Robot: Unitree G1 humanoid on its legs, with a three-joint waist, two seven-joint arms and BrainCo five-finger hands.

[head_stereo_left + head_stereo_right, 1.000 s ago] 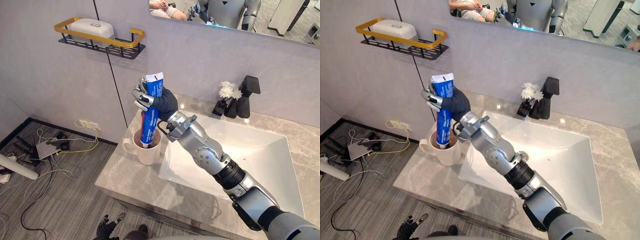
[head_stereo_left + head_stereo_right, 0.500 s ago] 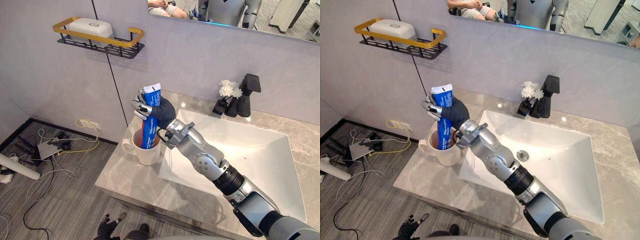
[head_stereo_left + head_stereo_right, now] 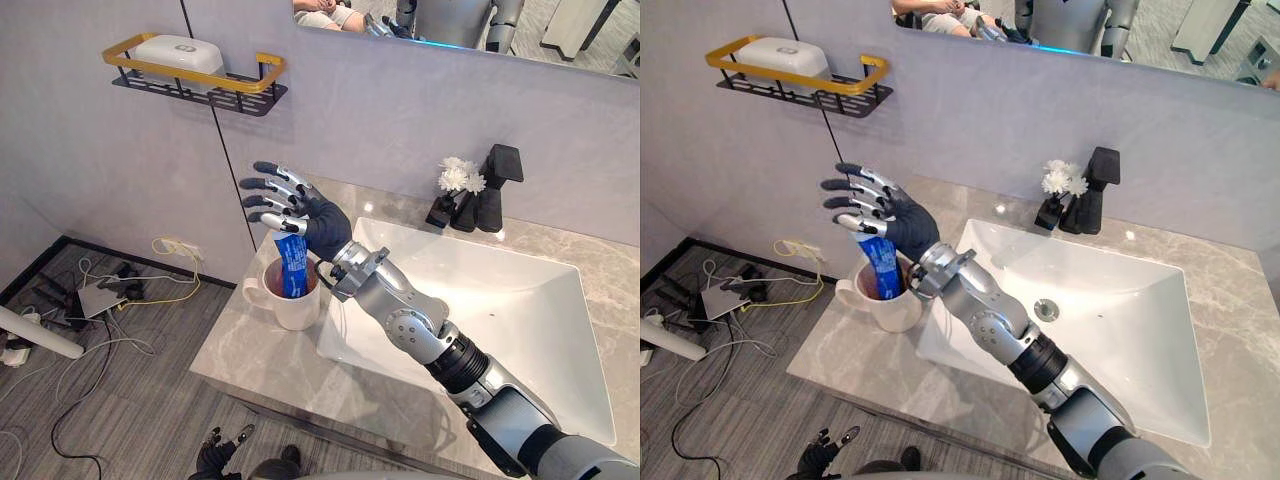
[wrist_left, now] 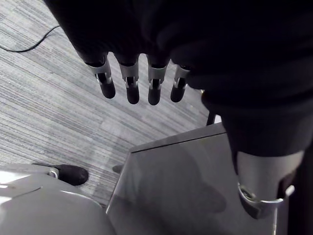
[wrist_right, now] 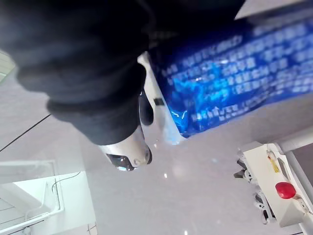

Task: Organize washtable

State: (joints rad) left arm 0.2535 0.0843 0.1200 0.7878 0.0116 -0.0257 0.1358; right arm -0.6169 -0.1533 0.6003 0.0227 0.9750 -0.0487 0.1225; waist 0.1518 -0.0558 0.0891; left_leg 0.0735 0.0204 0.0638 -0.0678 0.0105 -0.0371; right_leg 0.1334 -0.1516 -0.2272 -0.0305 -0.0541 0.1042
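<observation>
1. Left hand, in its wrist view: fingers straight and side by side, holding nothing, above striped grey floor beside a grey panel; how far it hangs from the mug I cannot tell
2. Grey marble washtable: its front corner lies nearest; the white mug stands on it a little further back, handle turned away from the sink
3. Blue toothpaste tube: it stands inside the mug, leaning slightly, with its upper part above the mug's rim
4. Right hand: just above the mug and the tube, fingers spread wide apart and gripping nothing; the arm comes across the washtable from the mug's right; the right wrist view shows the tube close by the thumb, and whether they touch I cannot tell
5. White sink: set into the washtable immediately right of the mug, its near corner almost touching the mug
6. Black faucet: behind the sink, well to the right of the mug and further back; a small black vase of white flowers stands just beside the faucet on the side nearer the mug
7. Floor left of the mug and lower: loose cables
8. Wall shelf: black with a gold rail, high above the mug and to its left; a white soap box rests on it
9. Mirror: on the wall above and right of the mug, farthest back
</observation>
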